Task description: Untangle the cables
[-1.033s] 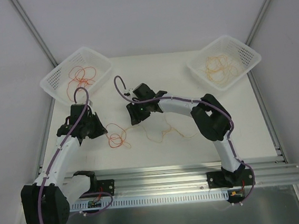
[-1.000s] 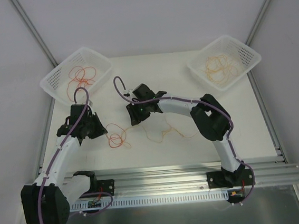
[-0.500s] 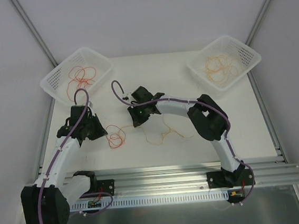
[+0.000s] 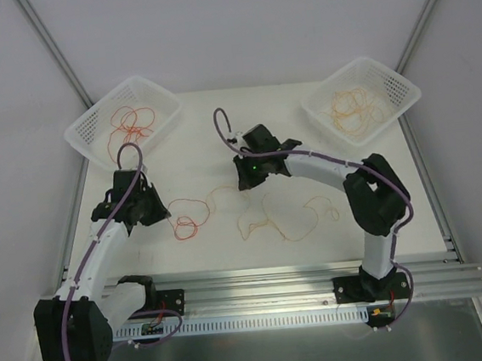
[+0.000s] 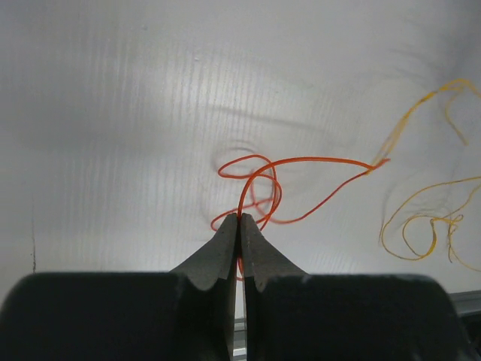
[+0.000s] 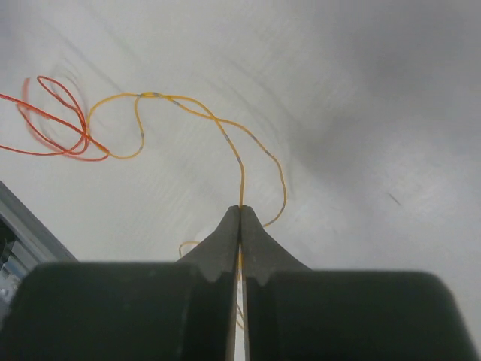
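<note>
A red cable lies looped on the table, joined to an orange-yellow cable that trails right. My left gripper is shut on the red cable at its loops. My right gripper is shut on the orange-yellow cable, which runs from its tips leftward to the red loops. In the left wrist view the yellow cable lies at the right.
A white basket at the back left holds red cables. A white basket at the back right holds orange-yellow cables. An aluminium rail runs along the table's near edge.
My right gripper has moved right and back with the yellow cable, drawing it out away from the red loops. The left gripper has stayed put, holding the red cable.
</note>
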### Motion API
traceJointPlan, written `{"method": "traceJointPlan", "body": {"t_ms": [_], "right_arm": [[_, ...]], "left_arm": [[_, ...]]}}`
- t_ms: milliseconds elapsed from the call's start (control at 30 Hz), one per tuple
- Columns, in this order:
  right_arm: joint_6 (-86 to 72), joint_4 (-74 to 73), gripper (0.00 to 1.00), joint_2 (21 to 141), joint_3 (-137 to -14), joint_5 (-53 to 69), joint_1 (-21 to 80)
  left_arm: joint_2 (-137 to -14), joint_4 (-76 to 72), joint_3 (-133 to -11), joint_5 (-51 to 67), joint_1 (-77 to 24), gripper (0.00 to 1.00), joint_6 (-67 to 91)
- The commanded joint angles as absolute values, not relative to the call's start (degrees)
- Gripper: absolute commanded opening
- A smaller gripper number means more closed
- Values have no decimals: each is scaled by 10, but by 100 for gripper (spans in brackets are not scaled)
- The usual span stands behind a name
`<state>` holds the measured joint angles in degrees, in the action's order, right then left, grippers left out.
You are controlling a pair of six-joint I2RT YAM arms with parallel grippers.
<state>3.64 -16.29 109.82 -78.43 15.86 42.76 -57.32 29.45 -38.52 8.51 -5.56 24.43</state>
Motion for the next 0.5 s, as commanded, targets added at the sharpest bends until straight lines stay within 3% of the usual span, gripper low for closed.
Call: {"method": "traceJointPlan", "body": {"t_ms": [0, 233, 467], "right_arm": [[25, -172, 1, 992, -747, 153, 383], [-15, -212, 1, 840, -626, 141, 282], [-40, -321, 1, 680, -622, 150, 93]], "left_arm": [[-587, 299, -408, 63, -40, 0, 243], [-618, 288, -433, 68, 41, 0, 242], [-642, 254, -422, 67, 97, 0, 278]]}}
